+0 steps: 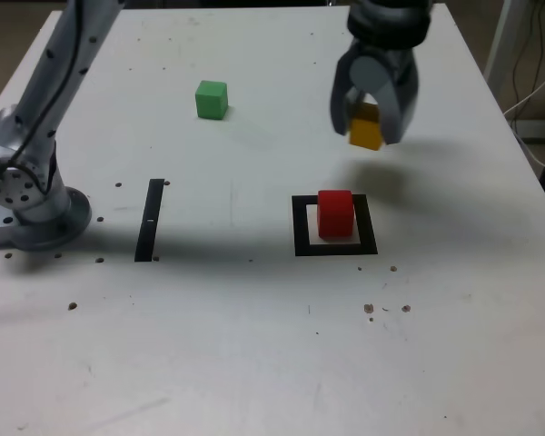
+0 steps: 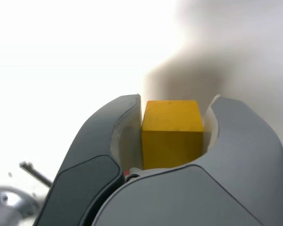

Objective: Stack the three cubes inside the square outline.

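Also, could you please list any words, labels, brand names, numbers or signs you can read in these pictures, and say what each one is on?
None: no readable text shows in either view.
The red cube, green cube and the yellow cube held in the gripper have plain faces.
The square outline, black strip and table carry no lettering.
The arm base shows only bolt holes.

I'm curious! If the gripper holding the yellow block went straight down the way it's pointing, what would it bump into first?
Probably bare table. The gripper, shut on the yellow cube, seems to hang behind the red cube in the square outline, not above it, though depth is hard to judge.
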`<control>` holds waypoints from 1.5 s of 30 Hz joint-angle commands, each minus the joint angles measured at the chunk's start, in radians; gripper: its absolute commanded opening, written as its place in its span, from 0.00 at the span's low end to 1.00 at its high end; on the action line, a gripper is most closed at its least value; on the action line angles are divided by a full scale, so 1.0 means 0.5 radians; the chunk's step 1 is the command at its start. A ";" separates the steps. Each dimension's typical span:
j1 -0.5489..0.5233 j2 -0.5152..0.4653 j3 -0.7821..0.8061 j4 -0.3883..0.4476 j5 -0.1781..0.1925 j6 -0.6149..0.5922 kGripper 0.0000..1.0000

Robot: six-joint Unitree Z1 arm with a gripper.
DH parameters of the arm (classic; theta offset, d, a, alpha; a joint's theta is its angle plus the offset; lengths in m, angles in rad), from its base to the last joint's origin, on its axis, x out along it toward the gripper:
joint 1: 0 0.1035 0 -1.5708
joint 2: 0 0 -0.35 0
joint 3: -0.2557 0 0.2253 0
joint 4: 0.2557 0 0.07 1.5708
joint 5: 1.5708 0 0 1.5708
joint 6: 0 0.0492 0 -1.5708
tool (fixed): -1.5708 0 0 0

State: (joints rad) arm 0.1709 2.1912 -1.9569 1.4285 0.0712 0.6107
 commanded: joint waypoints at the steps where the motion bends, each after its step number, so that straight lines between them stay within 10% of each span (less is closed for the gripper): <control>1: -0.004 -0.101 0.093 -0.008 -0.004 -0.102 0.32; 24: -0.323 -0.411 0.617 -0.246 -0.117 -0.948 0.32; 45: -0.384 -0.344 0.766 -0.451 -0.209 -1.052 0.32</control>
State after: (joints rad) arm -0.0189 2.0148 -1.5763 1.2045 -0.0319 0.0865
